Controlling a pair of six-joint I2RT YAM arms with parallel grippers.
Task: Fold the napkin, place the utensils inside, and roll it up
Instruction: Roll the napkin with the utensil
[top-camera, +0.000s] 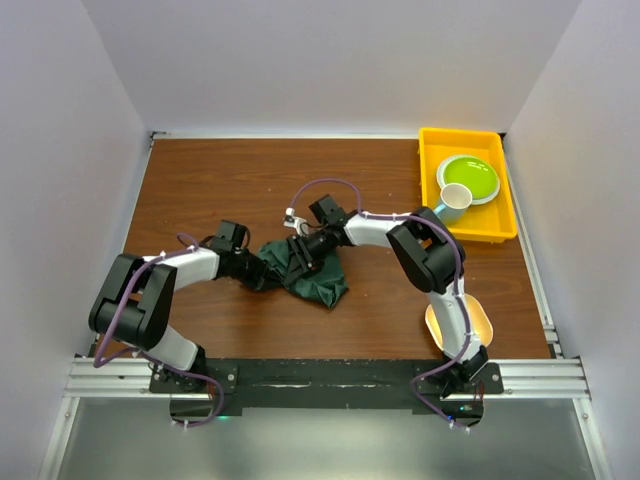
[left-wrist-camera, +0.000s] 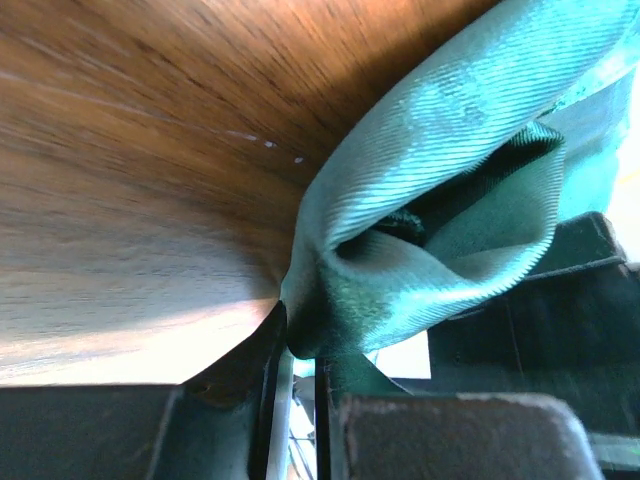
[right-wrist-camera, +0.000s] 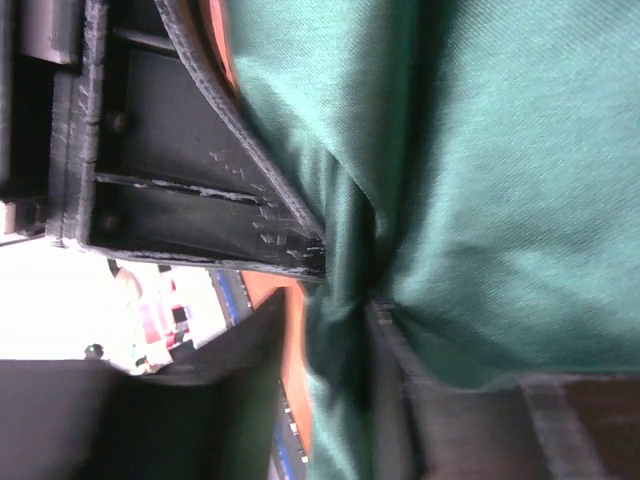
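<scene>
The dark green napkin (top-camera: 312, 272) lies bunched in a crumpled heap at the middle of the wooden table. My left gripper (top-camera: 263, 270) is shut on the napkin's left edge; in the left wrist view (left-wrist-camera: 300, 345) a fold of the cloth (left-wrist-camera: 440, 180) is pinched between the nearly closed jaws. My right gripper (top-camera: 300, 255) is opening at the napkin's upper part; in the right wrist view (right-wrist-camera: 345, 300) the green cloth (right-wrist-camera: 500, 170) is between the fingers. The two grippers are close together. The spoon is not in view.
A yellow tray (top-camera: 505, 225) stands at the back right, holding a green plate (top-camera: 470, 177) and a white cup (top-camera: 455, 202). A pale yellow dish (top-camera: 485, 325) lies under the right arm near the front edge. White walls close in the table.
</scene>
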